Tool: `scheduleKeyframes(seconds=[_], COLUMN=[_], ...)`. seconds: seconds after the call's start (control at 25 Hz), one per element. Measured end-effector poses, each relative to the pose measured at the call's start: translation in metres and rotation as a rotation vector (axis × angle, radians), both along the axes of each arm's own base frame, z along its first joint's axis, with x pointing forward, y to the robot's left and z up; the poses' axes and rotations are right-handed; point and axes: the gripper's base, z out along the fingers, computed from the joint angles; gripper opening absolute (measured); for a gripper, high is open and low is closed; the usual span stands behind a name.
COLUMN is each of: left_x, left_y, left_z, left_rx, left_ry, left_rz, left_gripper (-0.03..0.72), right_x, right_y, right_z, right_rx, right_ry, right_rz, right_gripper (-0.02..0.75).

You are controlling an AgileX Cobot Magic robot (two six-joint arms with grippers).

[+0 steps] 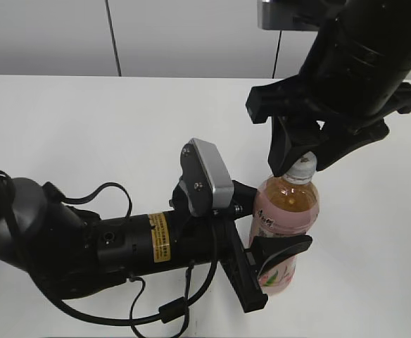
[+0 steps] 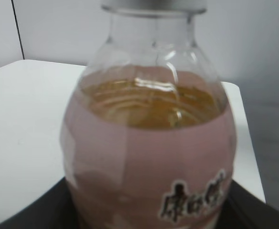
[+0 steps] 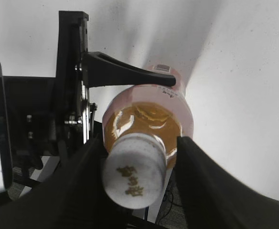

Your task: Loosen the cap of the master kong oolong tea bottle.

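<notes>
Amber tea fills the master kong oolong tea bottle [image 1: 285, 229], which stands upright on the white table [image 1: 86, 134] between our two arms. In the exterior view our left gripper [image 1: 265, 257] comes in from the side and clamps the lower body of the bottle, one black finger [image 1: 281, 248] crossing the pink label. Our right gripper [image 1: 300, 163] reaches down from above, its fingers straddling the cap [image 1: 302, 167], which is only partly visible there.

The right wrist view supplies what the exterior one hides: the cap's [image 3: 134, 175] white top with its gold print, and a dark finger [image 3: 80, 188] on each side of it. Both pads appear to press the ribbed edge, though the blur leaves us not fully sure of contact on the right side. That view also shows the left gripper's curved finger [image 3: 130, 74] lying against the bottle's pink label.

The left wrist view is filled by the bottle [image 2: 149, 157] at close range: the liquid line, the pink label and black characters [image 2: 192, 198], with only the cap's lower rim [image 2: 154, 7] at the top edge.
</notes>
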Motion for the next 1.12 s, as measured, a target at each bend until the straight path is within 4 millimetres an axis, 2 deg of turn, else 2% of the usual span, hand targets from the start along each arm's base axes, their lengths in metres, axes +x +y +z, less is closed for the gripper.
scheduleKeyframes(seconds=[0.16,0.28,0.56,0.84,1.12], left_x=[0.0,0.0,-0.0001,-0.0002,-0.0003], left_y=[0.0,0.0,0.0,0.0,-0.0001], left_z=[0.0,0.0,0.0,0.0,0.0001], left_rx=[0.0,0.0,0.0,0.0,0.0], left_ry=[0.0,0.0,0.0,0.0,-0.001], left_rz=[0.0,0.0,-0.001,-0.002,-0.004], left_gripper=[0.397,0.397,0.397,0.397,0.397], right_x=[-0.0001,-0.0002,-0.0006,-0.0008,-0.001], right_y=[0.0,0.0001,0.0003,0.0006,0.0007], right_z=[-0.0002,-0.0002,0.0002,0.0002,0.0003], right_rx=[0.0,0.0,-0.011,-0.04,-0.084], right_ry=[0.001,-0.002,-0.047,-0.145,-0.287], right_rz=[0.0,0.017,0.206,0.601,1.169], right_gripper=[0.364,0.288,0.287,0.282,0.281])
